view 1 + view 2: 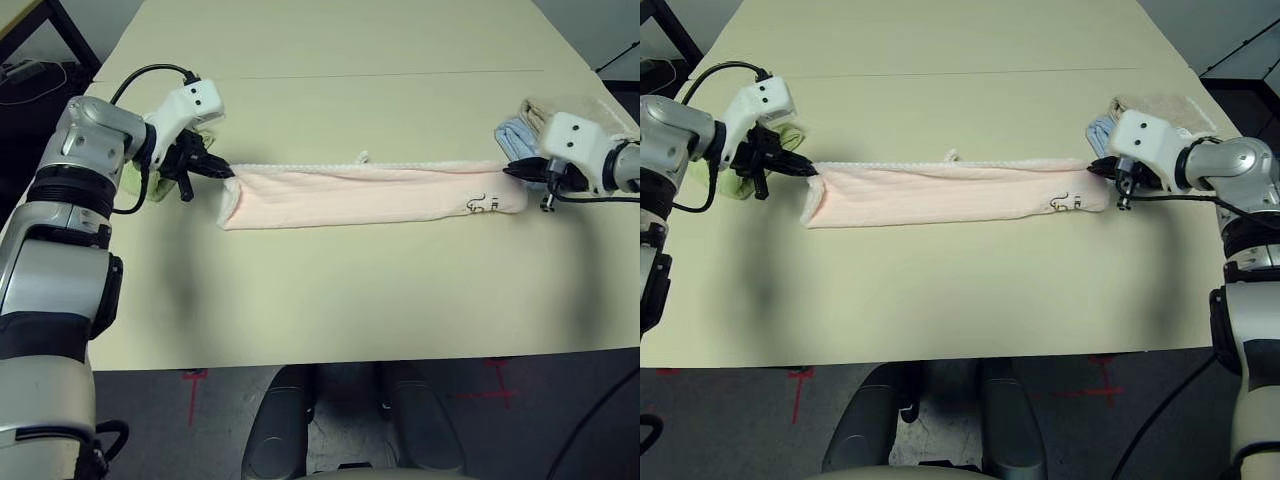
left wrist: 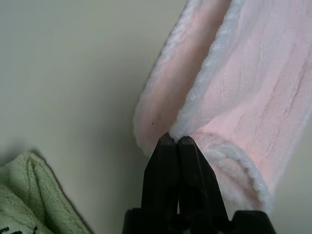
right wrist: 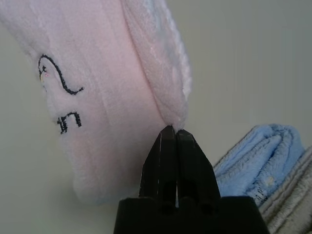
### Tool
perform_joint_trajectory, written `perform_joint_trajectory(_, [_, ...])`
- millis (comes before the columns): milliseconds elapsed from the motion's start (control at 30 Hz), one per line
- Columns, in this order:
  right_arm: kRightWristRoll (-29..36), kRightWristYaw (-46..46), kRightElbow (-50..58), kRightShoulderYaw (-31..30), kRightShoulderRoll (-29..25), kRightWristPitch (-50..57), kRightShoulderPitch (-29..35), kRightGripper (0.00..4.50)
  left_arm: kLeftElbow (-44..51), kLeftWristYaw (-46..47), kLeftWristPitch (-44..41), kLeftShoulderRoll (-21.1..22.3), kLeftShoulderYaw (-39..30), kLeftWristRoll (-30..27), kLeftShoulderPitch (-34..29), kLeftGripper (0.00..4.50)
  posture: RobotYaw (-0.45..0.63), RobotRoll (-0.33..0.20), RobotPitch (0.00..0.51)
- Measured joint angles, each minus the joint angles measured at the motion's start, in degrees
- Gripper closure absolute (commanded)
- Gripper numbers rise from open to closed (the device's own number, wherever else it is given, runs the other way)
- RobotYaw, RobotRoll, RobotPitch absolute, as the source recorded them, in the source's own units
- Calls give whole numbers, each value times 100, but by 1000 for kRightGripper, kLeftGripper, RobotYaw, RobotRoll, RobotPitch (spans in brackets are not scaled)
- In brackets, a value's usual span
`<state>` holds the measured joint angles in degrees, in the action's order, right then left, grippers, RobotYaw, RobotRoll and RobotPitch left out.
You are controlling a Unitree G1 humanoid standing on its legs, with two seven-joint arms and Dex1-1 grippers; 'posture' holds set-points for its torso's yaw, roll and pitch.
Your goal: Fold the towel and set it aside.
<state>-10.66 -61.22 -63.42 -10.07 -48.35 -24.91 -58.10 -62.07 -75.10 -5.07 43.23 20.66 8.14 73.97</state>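
Across the middle of the cream surface (image 1: 330, 310) lies one pale pink towel (image 1: 370, 195), folded lengthwise into a long narrow band that runs from the robot's left to its right. Its scalloped white edge forms the far side of the band, and a small loop tag (image 1: 363, 157) sticks up from that edge near the middle. One patch of dark embroidered script (image 1: 482, 204) sits near the band's right end.

Two pincers hold it, one at each end. The left pincer (image 1: 222, 171) has its two black fingers pressed together on the far left corner of the towel, where the wrist view shows the white edge pinched at the fingertips (image 2: 173, 141). The right pincer (image 1: 515, 171) is likewise clamped together on the far right corner (its wrist view shows the folded layers meeting just at the tips).

Three other towels lie off to the sides. One light green towel (image 2: 29, 195) sits just behind the left pincer, near the left edge of the surface. One folded blue towel (image 3: 253, 161) and one beige towel (image 1: 1160, 105) lie side by side, touching, behind the right pincer.
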Motion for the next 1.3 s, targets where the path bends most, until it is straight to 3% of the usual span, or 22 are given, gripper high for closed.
perform_joint_trajectory(967, [-517, 858, -7, -56, 362, 372, -198, 4500, -632, 476, 373, -291, -109, 644, 179, 4473, 15, 0, 228])
perform_joint_trajectory(1000, [-528, 878, -7, -56, 373, 392, -198, 4247, -632, 476, 380, -295, -112, 658, 179, 4492, 16, 0, 228])
perform_joint_trajectory(1100, [-549, 896, -5, -57, 399, 479, -201, 3416, -634, 500, 403, -296, -123, 702, 180, 3763, 20, 0, 227])
perform_joint_trajectory(1300, [-527, 799, 36, -51, 405, 546, -201, 1164, -637, 713, 451, -295, -223, 763, 179, 1521, 20, 0, 223])
